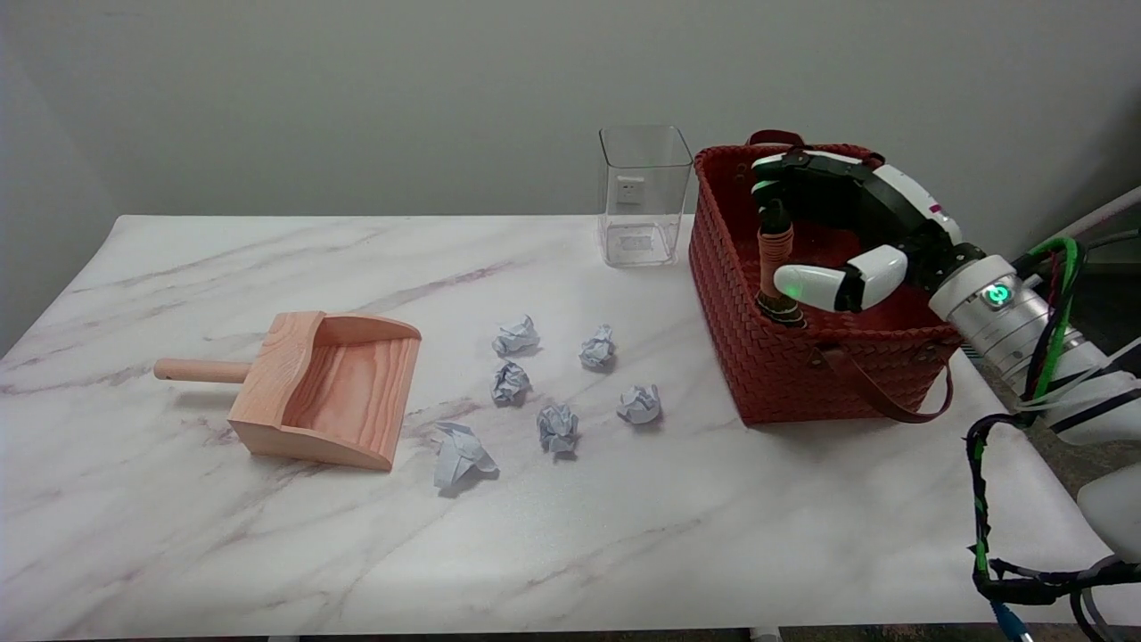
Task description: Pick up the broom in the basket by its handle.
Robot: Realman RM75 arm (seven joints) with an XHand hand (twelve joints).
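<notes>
On the white marble-patterned table (267,553) we list, left to right: a light wooden dustpan (330,388) with a round handle; six crumpled white paper balls (558,426) scattered at centre; a clear square plastic container (644,196); a red woven basket (784,374) with brown straps. Inside stands the broom (774,267), its orange-brown handle upright. We see the right hand (842,236) open near that handle.

No words or numbers can be read; the clear container (644,194) bears only blurred labels (illegible).
</notes>
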